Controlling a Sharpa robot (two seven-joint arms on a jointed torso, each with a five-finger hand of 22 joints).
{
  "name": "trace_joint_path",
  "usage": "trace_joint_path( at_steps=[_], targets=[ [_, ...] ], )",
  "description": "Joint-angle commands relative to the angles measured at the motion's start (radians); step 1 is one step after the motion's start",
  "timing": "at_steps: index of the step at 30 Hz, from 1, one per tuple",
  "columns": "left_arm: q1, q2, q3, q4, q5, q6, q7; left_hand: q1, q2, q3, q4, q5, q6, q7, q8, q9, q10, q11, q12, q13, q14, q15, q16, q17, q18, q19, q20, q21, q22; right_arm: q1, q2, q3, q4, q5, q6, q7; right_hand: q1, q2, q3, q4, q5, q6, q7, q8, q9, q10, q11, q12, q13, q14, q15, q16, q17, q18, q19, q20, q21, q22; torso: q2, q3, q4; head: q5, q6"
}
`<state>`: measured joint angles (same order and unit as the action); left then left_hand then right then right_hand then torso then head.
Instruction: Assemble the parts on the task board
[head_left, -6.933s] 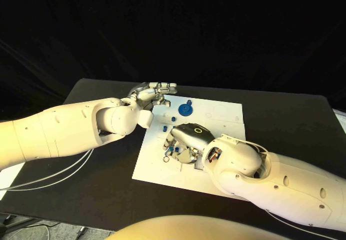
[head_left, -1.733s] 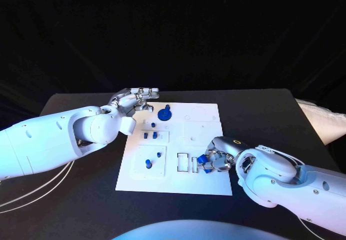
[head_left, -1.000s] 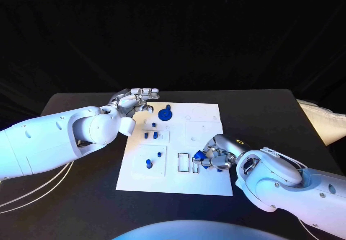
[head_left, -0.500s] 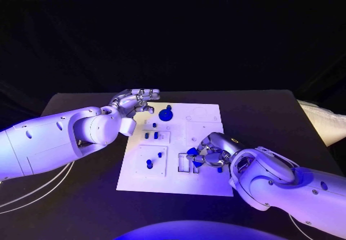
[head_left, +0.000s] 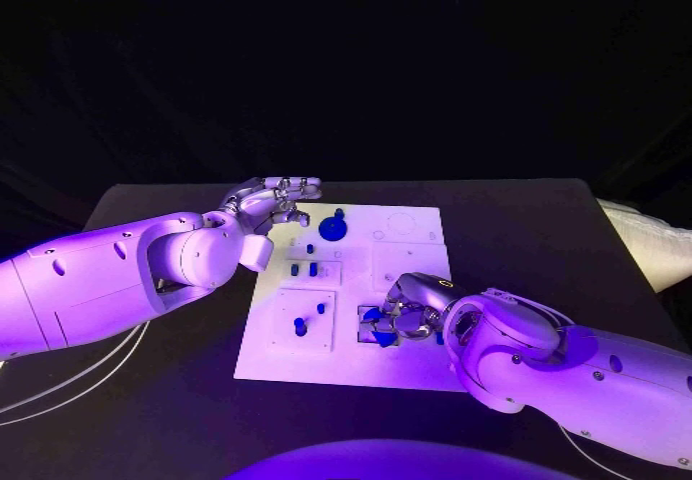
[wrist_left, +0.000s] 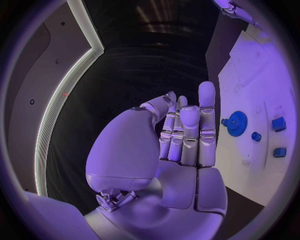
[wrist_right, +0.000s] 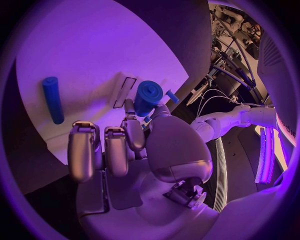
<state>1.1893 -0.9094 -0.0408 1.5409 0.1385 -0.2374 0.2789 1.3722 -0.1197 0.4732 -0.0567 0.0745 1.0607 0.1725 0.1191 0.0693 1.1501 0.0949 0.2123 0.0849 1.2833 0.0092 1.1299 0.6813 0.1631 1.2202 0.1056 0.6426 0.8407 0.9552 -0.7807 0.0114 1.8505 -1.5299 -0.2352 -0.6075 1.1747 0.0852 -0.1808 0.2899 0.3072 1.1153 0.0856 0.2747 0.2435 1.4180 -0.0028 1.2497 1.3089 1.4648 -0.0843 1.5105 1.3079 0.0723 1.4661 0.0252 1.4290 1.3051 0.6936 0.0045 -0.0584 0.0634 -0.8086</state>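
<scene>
The white task board lies in the middle of the black table. My right hand is low over the board's near middle and pinches a short blue cylinder between thumb and fingers; in the head view the blue shows under the hand. A blue rod lies flat on the board beside that hand. My left hand hovers at the board's far left corner with straight fingers and an empty palm. A blue gear stands just right of it.
Small blue parts stand in the board's left column: one peg, a pair and two more pieces nearer me. The gear and three small parts also show from the left wrist. Black table surrounds the board.
My right hand has carried the blue cylinder leftward, from the board's right side to its near middle. The left hand has stayed at the far left corner.
</scene>
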Motion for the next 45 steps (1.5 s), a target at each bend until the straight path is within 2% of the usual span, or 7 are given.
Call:
trace_joint_path(
  at_steps=[1,14,21,26,32,45],
  targets=[
    [0.0,0.001,0.001,0.004,-0.004,0.023,0.0,-0.01,-0.003,-0.006,-0.002,0.001,-0.007,0.0,0.005,-0.001,-0.01,0.001,0.005,0.0,-0.007,0.001,-0.004,-0.003,0.019,-0.005,0.003,-0.004,-0.002,-0.001,0.005,-0.001,-0.003,-0.059,0.067,-0.012,0.0,0.013,-0.007,0.0,-0.007,0.057,-0.045,0.008,0.004,0.041,-0.029,0.016,0.018,0.089,-0.01,0.006,0.174,-0.019,0.008,-0.007,0.008,0.013,0.0,0.0001,0.0002,0.0,-0.002],
    [0.001,-0.001,0.001,0.005,-0.004,0.025,-0.004,-0.01,-0.003,-0.006,-0.002,0.001,-0.007,0.0,0.005,-0.001,-0.01,0.001,0.005,0.0,-0.007,0.001,-0.004,-0.003,0.019,-0.005,0.003,-0.004,-0.002,-0.001,0.016,-0.001,-0.007,-0.122,0.049,-0.017,-0.027,0.024,-0.027,0.002,-0.022,0.063,-0.05,0.014,0.016,0.051,-0.034,0.027,0.031,0.089,-0.014,0.008,0.177,-0.02,0.011,-0.012,0.011,0.019,-0.001,0.0008,0.0011,0.003,-0.003],
    [0.001,-0.002,0.001,0.006,-0.005,0.03,-0.009,-0.01,-0.003,-0.006,-0.002,0.001,-0.007,0.0,0.005,-0.001,-0.01,0.001,0.005,0.0,-0.007,0.001,-0.004,-0.003,0.019,-0.005,0.003,-0.004,-0.002,-0.001,0.014,-0.001,-0.009,-0.139,0.073,-0.022,-0.092,0.037,-0.075,0.002,-0.097,0.061,-0.051,0.016,0.031,0.053,-0.035,0.02,0.036,0.089,-0.015,0.007,0.177,-0.02,0.013,-0.014,0.012,0.022,-0.001,0.0013,0.001,0.004,-0.003],
    [0.001,-0.003,0.001,0.008,-0.011,0.038,-0.015,-0.009,0.001,-0.007,-0.002,0.001,-0.007,0.0,0.007,0.0,-0.01,0.001,0.008,0.0,-0.006,0.001,0.0,0.002,0.019,-0.005,0.003,-0.005,-0.003,-0.001,0.012,-0.001,-0.007,-0.158,0.075,-0.023,-0.114,0.018,-0.111,0.001,-0.136,0.058,-0.05,0.016,0.04,0.052,-0.034,0.014,0.037,0.088,-0.014,0.005,0.174,-0.021,0.013,-0.013,0.012,0.023,0.0,0.0015,0.0014,0.005,-0.004],
    [0.001,-0.003,0.001,0.008,-0.013,0.04,-0.017,-0.01,0.0,-0.008,-0.003,0.001,-0.008,0.0,0.007,-0.001,-0.011,0.001,0.009,0.0,-0.007,0.001,-0.001,-0.001,0.019,-0.005,0.003,-0.006,-0.003,-0.001,0.011,-0.001,-0.005,-0.17,0.061,-0.023,-0.143,0.017,-0.136,0.002,-0.183,0.055,-0.049,0.017,0.047,0.052,-0.033,0.009,0.039,0.088,-0.014,0.004,0.173,-0.021,0.013,-0.013,0.011,0.023,0.0,0.0018,0.0021,0.005,-0.004],
    [0.001,-0.003,0.001,0.007,-0.014,0.047,-0.024,-0.01,-0.001,-0.009,-0.003,0.001,-0.009,0.0,0.007,-0.001,-0.012,0.002,0.009,0.0,-0.008,0.001,-0.002,-0.003,0.019,-0.005,0.004,-0.006,-0.003,-0.002,0.001,0.0,0.017,-0.184,0.019,-0.018,-0.136,0.017,-0.139,-0.002,-0.181,0.055,-0.05,0.017,0.051,0.053,-0.034,0.01,0.042,0.088,-0.014,0.005,0.175,-0.021,0.013,-0.013,0.012,0.025,0.0,0.0028,0.0022,0.002,-0.002]
  ],
)
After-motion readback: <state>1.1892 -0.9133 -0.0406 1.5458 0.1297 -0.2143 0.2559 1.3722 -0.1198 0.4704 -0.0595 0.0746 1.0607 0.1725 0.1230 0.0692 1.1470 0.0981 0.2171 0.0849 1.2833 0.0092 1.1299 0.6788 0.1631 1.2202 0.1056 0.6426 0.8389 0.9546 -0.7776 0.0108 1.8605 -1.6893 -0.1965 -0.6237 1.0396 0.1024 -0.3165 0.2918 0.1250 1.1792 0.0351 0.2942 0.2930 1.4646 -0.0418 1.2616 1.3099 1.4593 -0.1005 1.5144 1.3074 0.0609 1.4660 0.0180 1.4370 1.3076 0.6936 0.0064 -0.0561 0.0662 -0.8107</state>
